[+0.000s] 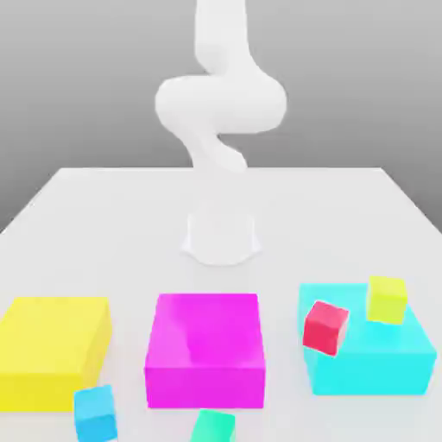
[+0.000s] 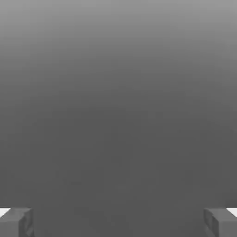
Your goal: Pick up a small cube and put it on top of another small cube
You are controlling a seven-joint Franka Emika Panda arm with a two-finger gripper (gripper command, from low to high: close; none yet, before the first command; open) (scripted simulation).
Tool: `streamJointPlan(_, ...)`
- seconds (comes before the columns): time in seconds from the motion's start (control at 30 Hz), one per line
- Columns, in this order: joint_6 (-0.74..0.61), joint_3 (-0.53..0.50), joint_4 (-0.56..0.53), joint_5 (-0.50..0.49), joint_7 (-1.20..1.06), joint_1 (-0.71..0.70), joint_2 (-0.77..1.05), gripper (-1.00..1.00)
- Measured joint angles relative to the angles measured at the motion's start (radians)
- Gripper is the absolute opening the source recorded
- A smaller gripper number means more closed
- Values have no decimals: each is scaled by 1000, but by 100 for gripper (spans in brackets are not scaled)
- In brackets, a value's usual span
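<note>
While the gripper (image 2: 118, 222) hangs spread and empty, the small green cube (image 1: 212, 427) sits at the near table edge, just beside the magenta block (image 1: 205, 350) and right of the light-blue cube (image 1: 94, 413); risk: fingers strike that block, nudging it off.

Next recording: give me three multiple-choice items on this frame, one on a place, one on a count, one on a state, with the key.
1. Where does the small red cube sit?
A. against the big cyan block
B. on the big yellow block
C. beside the robot's base

2. How many big blocks are on the table?
A. two
B. three
C. four

3. How is the gripper?
A. open, holding nothing
B. shut on the green cube
C. shut on the light-blue cube

Key: 1 A, it overlaps the cyan block's near corner; 2 B, yellow, magenta, cyan; 3 A, the fingers stand wide apart with nothing between.
</note>
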Motion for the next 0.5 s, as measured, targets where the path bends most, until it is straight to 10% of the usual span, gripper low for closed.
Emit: streamJointPlan(0.5,191,24,-37,-5,104,-33,550,0)
